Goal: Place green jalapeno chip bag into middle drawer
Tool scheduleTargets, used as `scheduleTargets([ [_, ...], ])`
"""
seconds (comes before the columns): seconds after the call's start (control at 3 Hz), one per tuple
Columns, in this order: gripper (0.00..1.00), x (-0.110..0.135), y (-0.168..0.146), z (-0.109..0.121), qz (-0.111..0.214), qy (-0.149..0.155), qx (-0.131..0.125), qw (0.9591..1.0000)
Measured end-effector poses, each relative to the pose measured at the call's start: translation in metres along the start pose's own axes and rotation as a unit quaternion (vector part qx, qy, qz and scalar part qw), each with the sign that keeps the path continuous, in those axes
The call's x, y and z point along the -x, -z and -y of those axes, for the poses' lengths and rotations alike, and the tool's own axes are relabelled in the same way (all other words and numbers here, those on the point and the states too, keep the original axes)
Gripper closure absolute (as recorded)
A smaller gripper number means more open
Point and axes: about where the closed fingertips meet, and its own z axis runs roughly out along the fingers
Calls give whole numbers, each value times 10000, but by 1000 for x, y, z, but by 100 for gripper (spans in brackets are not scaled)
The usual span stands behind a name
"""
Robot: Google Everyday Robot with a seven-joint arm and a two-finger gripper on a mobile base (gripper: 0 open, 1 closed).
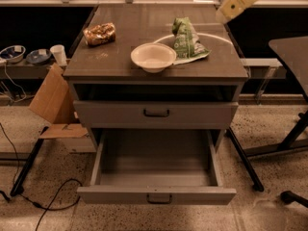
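The green jalapeno chip bag [185,40] lies crumpled on the cabinet top, at the back right, just behind and right of a white bowl [153,57]. The middle drawer [154,165], the lowest front, is pulled fully open and nothing lies inside it. My cream-coloured gripper shows at the top right, above and right of the bag. The gripper is partly out of the picture.
A shiny brown-gold snack bag [99,33] lies at the back left of the top. The drawer front [156,113] above the open one is shut. Cardboard [53,100] leans at the left, with a cup [59,55] behind it. A dark table [288,47] stands at the right.
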Motion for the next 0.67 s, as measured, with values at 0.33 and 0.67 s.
scheduleTargets([
  [0.33, 0, -1, 0, -1, -8, 15, 6, 10000],
  [0.67, 0, 4, -14, -3, 38, -237, -25, 9997],
])
